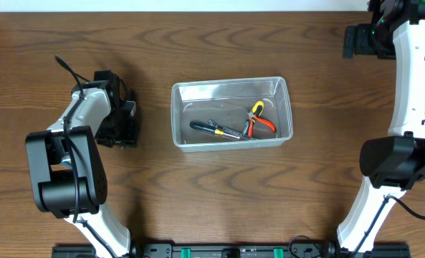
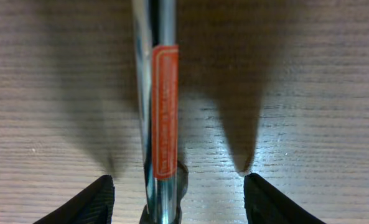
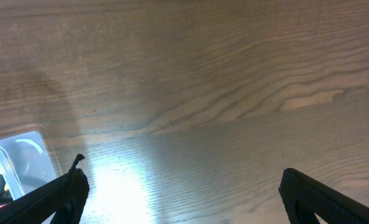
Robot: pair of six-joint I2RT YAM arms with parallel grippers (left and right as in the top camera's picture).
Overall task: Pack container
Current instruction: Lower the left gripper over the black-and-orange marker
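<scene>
One clear plastic container [image 1: 231, 86] sits near the middle of the wooden counter [image 1: 198, 201], its long sides running left to right, with bare wood showing on all four sides of its rim. Two tools lie inside it: one pair of pliers [image 1: 259, 119] with orange and yellow handles toward the right end, and one slim black tool [image 1: 218, 130] lying along the near wall, its tip just beside the pliers. The far left part of the container's floor is bare.

The left hand [image 2: 180, 182] hangs low over the counter well to the left of the container, with a wide strip of bare wood between the two. Its fingers [image 2: 92, 202] stand partly apart on either side of one shiny metal tool [image 2: 148, 74] with a red label [image 2: 165, 112]. The tool lies flat on the wood, and a gap shows between it and each finger, so nothing is gripped.

The right hand [image 3: 183, 180] is at the far right corner of the counter, well apart from the container, whose rounded corner shows at the left edge of the right wrist view. Its fingers [image 3: 53, 199] are spread wide and hold nothing, with only bare wood beneath them.

Three tools in all: two in the container, one outside.
</scene>
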